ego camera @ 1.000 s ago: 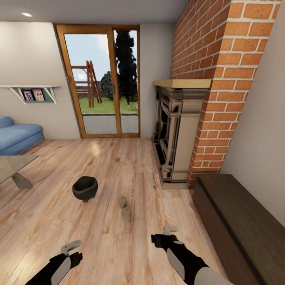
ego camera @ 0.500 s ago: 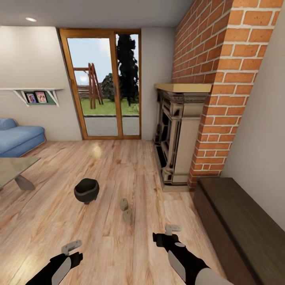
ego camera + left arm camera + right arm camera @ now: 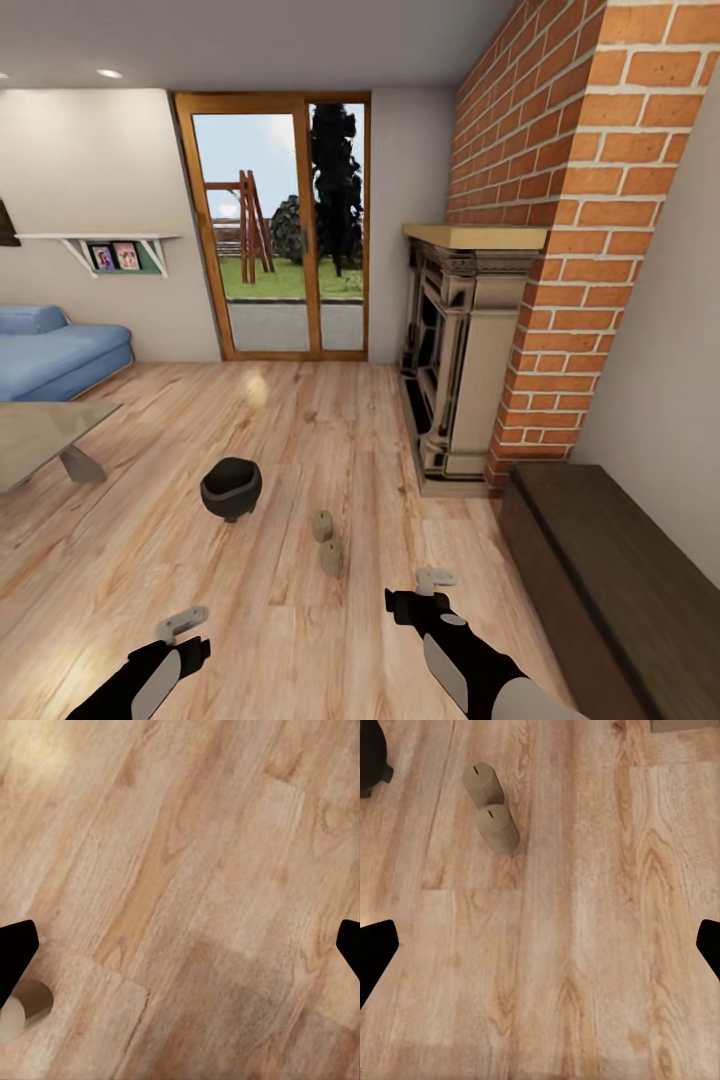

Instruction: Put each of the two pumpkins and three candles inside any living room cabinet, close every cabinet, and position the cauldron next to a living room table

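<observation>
In the head view, the black cauldron (image 3: 231,487) stands on the plank floor, with two tan candles (image 3: 322,525) (image 3: 331,556) just to its right. The dark-brown cabinet (image 3: 610,580) runs along the right wall with its fronts shut. The glossy grey table (image 3: 40,435) sits at the left edge. My left gripper (image 3: 180,625) and right gripper (image 3: 430,585) hover low over the floor, both open and empty. The right wrist view looks down on both candles (image 3: 484,784) (image 3: 497,829) ahead of the right gripper (image 3: 540,945). The left wrist view catches a pale candle-like cylinder (image 3: 22,1009) beside the left gripper (image 3: 180,952). The pumpkins are out of view.
A brick-and-stone fireplace (image 3: 460,370) juts out just beyond the cabinet. A blue sofa (image 3: 55,350) stands behind the table, and a glass patio door (image 3: 285,230) fills the far wall. Open plank floor lies between the cauldron and the cabinet.
The room has slid right and slightly down, so the camera has turned. Cauldron and candles hold their places relative to each other, while both arms stay put in the picture.
</observation>
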You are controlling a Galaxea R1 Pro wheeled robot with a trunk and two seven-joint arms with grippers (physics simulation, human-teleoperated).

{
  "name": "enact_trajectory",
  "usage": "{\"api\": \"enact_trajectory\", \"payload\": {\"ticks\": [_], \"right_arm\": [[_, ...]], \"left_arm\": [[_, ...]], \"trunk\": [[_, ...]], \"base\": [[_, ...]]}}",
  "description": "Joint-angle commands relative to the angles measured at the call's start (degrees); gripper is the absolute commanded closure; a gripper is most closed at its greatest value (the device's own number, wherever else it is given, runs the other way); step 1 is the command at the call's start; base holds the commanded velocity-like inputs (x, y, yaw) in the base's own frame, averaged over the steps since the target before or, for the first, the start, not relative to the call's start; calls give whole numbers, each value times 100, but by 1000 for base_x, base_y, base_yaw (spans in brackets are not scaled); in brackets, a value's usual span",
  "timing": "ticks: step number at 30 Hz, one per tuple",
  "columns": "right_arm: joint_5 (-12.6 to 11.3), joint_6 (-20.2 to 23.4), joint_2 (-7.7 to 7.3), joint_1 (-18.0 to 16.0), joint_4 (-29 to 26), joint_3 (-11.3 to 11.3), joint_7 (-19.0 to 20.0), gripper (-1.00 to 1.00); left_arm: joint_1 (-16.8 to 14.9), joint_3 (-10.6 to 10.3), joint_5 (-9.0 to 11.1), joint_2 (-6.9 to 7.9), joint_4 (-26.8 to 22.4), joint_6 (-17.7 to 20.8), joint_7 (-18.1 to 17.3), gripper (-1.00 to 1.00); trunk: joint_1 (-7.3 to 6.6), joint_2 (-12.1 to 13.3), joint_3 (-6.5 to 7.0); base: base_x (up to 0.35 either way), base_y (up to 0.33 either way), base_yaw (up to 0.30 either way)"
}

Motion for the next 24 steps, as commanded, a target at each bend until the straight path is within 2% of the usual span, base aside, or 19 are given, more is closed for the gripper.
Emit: {"api": "enact_trajectory", "payload": {"ticks": [1,15,24], "right_arm": [[-48,2,-2,-4,-6,49,-42,-100],[-50,-74,-7,-4,-5,49,-42,-100],[-50,-83,-7,-4,-5,46,-42,-100]], "left_arm": [[0,-49,53,5,-13,19,49,-100],[0,-52,54,11,-10,18,43,-100],[-1,-47,53,0,-13,16,43,-100]], "trunk": [[-23,38,21],[-330,600,385],[-330,600,449]], "base": [[0,0,110],[0,0,167],[0,0,207]]}}
